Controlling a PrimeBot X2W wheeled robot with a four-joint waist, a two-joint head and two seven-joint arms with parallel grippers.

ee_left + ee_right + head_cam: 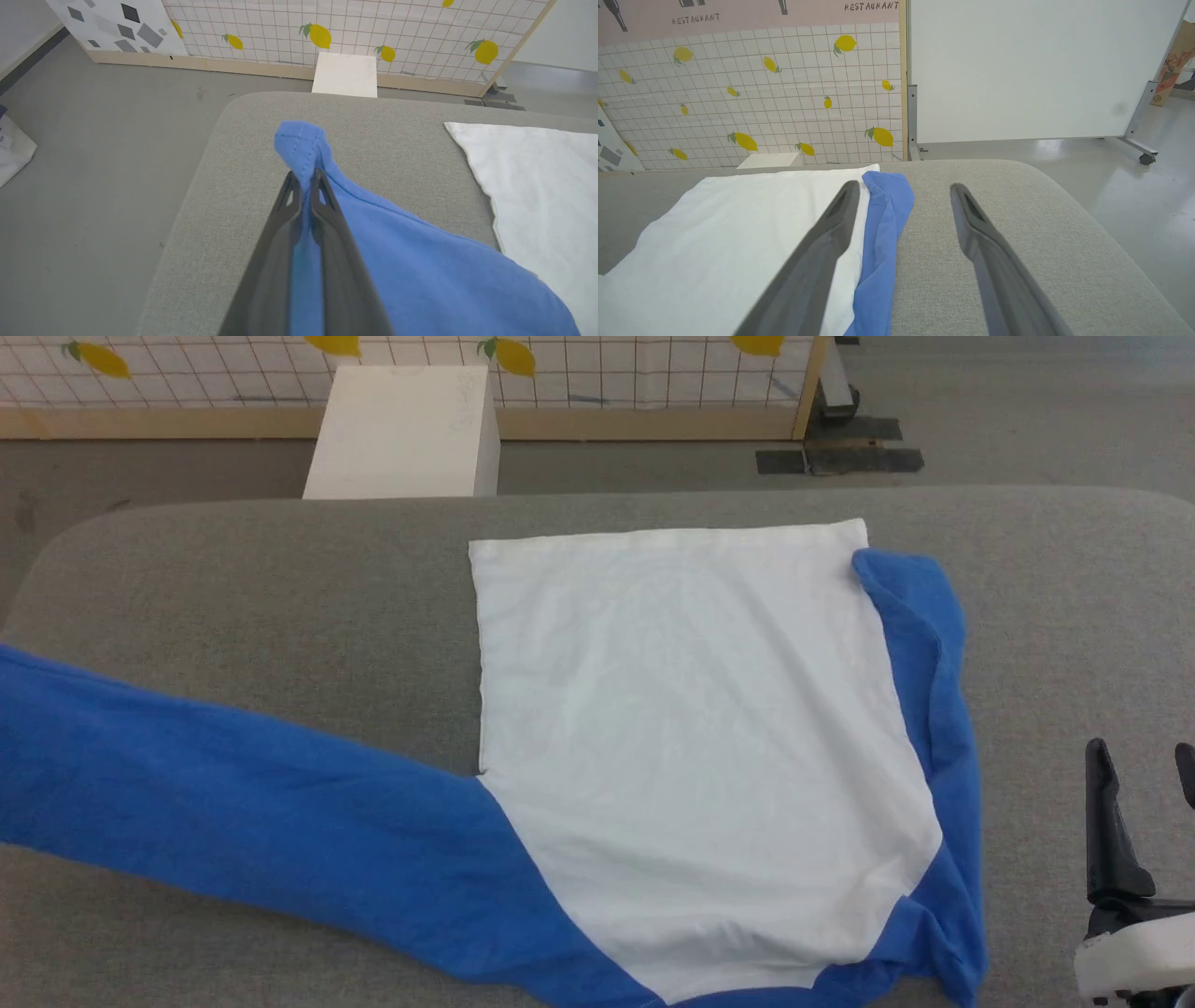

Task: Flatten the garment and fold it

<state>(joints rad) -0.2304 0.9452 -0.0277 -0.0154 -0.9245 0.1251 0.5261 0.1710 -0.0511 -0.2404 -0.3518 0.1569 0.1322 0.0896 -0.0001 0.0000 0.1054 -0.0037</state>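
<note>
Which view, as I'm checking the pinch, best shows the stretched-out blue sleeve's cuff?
The left wrist view: the cuff pokes out past the left gripper, shut on the sleeve just behind it. The head view gives the sleeve's length up to its left edge; the right wrist view, the garment's white body.

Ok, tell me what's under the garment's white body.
The grey padded table shows around the garment. The blue sleeve on its right seems tucked beneath the white edge; how far is covered.

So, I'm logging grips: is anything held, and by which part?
The left gripper pinches the garment by its blue sleeve, near the cuff. The right gripper is open, holding nothing.
</note>
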